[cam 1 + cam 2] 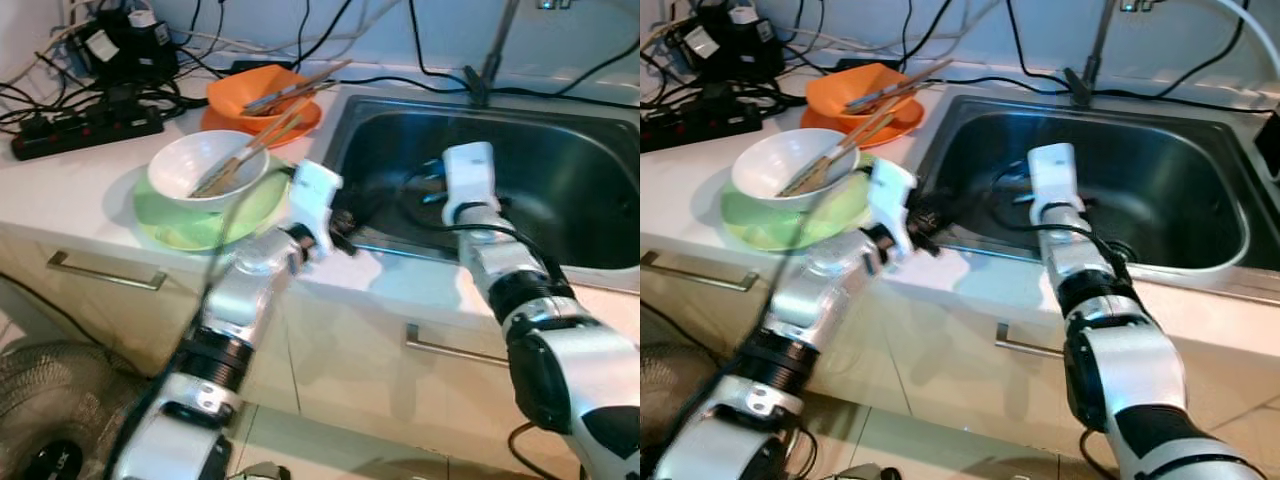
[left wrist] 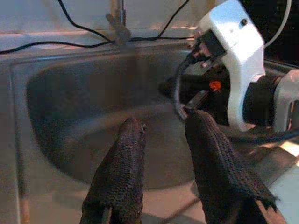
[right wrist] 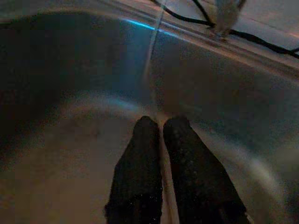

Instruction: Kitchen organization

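Both grippers were over the sink point(image 1: 590, 215), nothing held. Left gripper point(image 2: 163, 140) sat at the near-left rim, fingers slightly parted. Right gripper point(image 3: 161, 128) was inside the basin, fingers nearly together. White bowl point(image 1: 205, 165) with chopsticks point(image 1: 240, 160) on green plate point(image 1: 175, 225), and orange bowl point(image 1: 255, 95) beyond, sat on the left counter. Organizing looked barely begun.

1. Head stereo pair: looks forward and down from near the counter point(image 1: 60, 210); both eyes share the sink point(image 1: 1200, 215) and stacked bowls point(image 1: 205, 165).
2. Left wrist camera: close, faces across the sink toward the faucet point(image 2: 119, 23).
3. Right wrist camera: very close, inside the basin, faces the far wall.
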Controlling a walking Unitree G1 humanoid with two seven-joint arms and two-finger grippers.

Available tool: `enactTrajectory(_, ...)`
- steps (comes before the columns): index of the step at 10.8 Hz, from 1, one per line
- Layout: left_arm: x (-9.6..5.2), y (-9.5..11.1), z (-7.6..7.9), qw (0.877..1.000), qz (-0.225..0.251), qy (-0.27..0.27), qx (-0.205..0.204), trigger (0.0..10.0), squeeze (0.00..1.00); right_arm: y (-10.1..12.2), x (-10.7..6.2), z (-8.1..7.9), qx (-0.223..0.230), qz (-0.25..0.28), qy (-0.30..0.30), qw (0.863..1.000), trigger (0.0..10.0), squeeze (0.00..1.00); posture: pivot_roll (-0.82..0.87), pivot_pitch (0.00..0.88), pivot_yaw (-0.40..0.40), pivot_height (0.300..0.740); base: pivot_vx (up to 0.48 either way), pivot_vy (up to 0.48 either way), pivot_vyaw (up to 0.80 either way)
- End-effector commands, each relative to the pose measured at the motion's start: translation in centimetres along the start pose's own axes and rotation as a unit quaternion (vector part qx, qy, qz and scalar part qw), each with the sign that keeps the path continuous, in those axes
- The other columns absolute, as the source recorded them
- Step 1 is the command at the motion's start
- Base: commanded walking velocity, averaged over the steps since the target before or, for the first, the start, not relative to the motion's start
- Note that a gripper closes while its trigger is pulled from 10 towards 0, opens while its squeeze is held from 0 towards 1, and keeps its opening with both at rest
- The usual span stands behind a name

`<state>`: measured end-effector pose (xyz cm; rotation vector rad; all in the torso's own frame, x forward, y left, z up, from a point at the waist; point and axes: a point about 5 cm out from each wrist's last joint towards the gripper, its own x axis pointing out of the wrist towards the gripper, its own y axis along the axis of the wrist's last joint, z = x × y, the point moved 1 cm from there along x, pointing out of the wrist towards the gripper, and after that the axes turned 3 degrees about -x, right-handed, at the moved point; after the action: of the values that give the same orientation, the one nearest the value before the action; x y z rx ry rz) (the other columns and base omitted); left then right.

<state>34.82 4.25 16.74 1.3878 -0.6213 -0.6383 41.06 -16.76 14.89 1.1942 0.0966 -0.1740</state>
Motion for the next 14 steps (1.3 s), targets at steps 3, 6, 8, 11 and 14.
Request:
enactTrajectory(3, -0.2, 0.2, -0.1, 1.0, 0.002, 0.0, 0.014, 10.0, 0.0, 0.7, 0.2, 0.2, -0.003, 0.002, -0.001, 1.0, 10.0, 0.0, 0.01, 0.0, 0.049, 0.74, 0.0, 0.0, 0.0)
enactTrajectory(6, -0.2, 0.4, -0.2, 1.0, 0.01, 0.008, 0.015, 10.0, 0.0, 1.4, 0.3, 0.4, 0.002, 0.018, -0.001, 1.0, 10.0, 0.0, 0.02, 0.0, 0.045, 0.74, 0.0, 0.0, 0.0)
enactTrajectory(8, -0.2, 1.8, -0.8, 0.996, 0.051, 0.044, 0.05, 10.0, 0.0, 3.8, 0.2, 0.5, 0.03, 0.09, -0.009, 0.995, 10.0, 0.0, 0.02, 0.0, 0.044, 0.74, 0.0, 0.0, 0.0)
enactTrajectory(11, -0.1, 5.2, -1.5, 0.973, 0.107, 0.104, 0.178, 10.0, 0.0, 6.5, -0.9, -0.4, 0.087, 0.191, -0.001, 0.978, 10.0, 0.0, 0.02, 0.0, 0.043, 0.74, 0.0, 0.0, 0.0)
enactTrajectory(14, 0.3, 6.7, -2.8, 0.936, 0.092, 0.173, 0.292, 10.0, 0.0, 6.0, -2.5, -1.8, 0.108, 0.23, 0.025, 0.967, 10.0, 0.0, 0.01, 0.009, 0.042, 0.74, 0.0, 0.0, 0.0)
